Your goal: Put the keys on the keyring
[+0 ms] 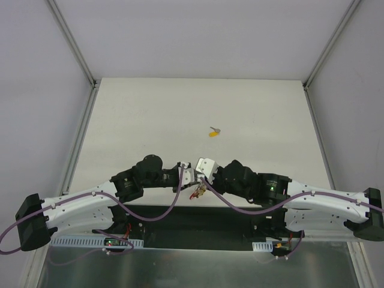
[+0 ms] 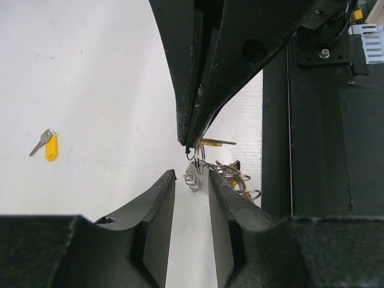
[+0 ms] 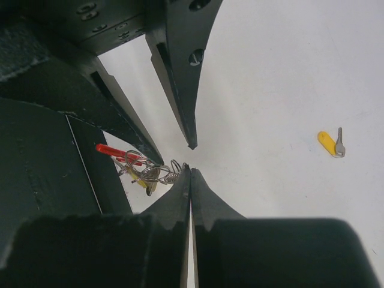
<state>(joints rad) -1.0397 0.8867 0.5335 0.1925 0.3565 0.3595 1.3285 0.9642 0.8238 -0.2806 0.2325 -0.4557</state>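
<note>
**Top view:** The left gripper (image 1: 187,176) and right gripper (image 1: 203,174) meet at lower centre, with the keyring (image 1: 197,192) just below their tips. One loose key (image 1: 214,132) lies on the table (image 1: 150,120) at mid-frame, well apart.

**Left wrist view:** The left gripper is spread and empty, one finger on each side of the ring.

**Right wrist view:** The right gripper's fingers are pressed together, apparently pinching the keyring.

**Status:** I judge that a second key (image 2: 211,142) is already on the bunch. The loose key is not yet threaded.
</note>
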